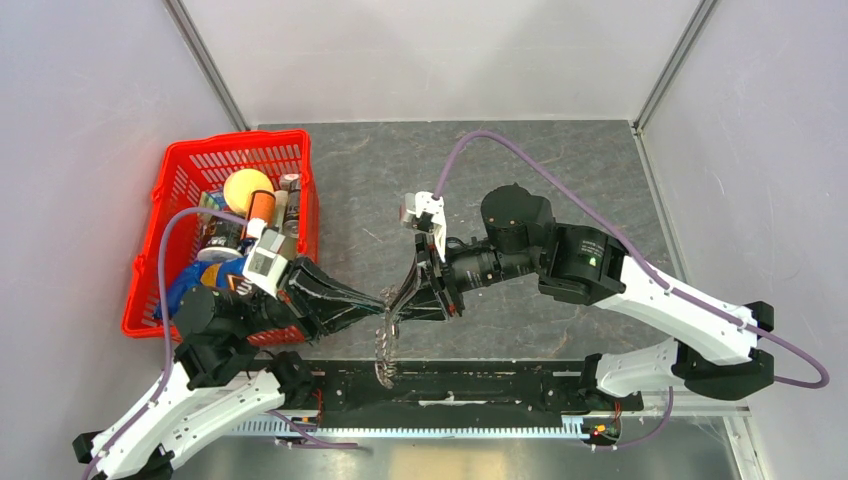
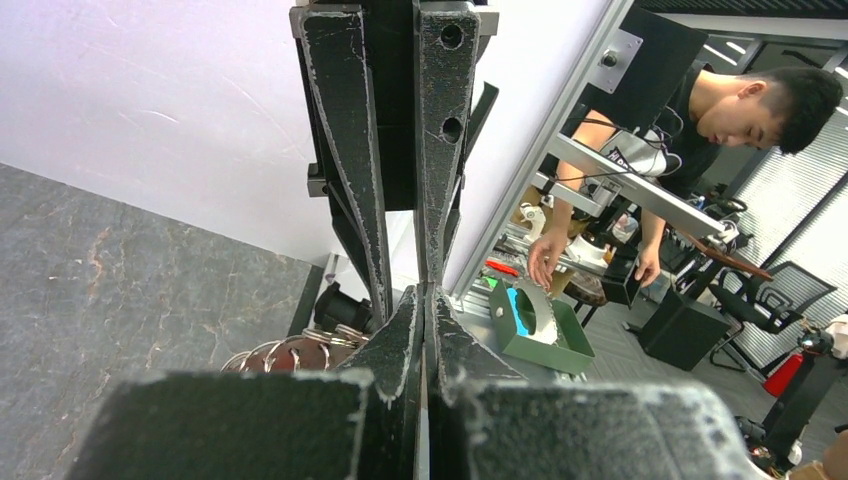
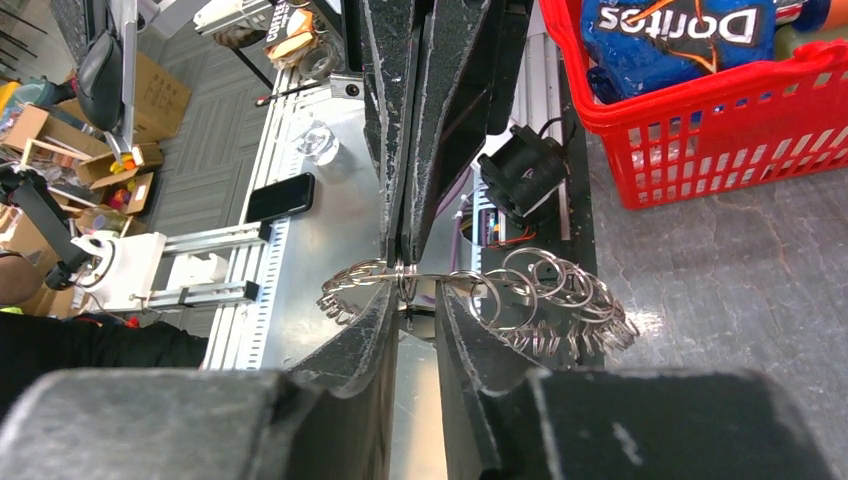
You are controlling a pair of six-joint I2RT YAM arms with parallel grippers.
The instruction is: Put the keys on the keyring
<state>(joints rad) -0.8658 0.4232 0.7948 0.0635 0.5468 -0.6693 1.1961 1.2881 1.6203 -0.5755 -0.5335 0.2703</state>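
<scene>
Doritos bag (image 3: pixel 668 30) is seen in red basket (image 3: pixel 700 100) behind left fingers (image 3: pixel 385 150), clamped on keyring (image 3: pixel 540 300); right fingers (image 3: pixel 350 345) slightly parted; grey worktop (image 1: pixel 380 170) below.

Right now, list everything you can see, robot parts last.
keyring: one, silver-grey, hanging between both end effectors
basket: one, red, table's left side
Doritos bag: one, blue, in the basket
ball: one, yellow, in the basket
table: one, grey marbled, under everything
smartphone: one, black, beyond the table's near edge
person: one, black shirt, outside the cell
left end effector: one, black, shut on the keyring
right end effector: one, black, jaws slightly apart astride the keyring
</scene>
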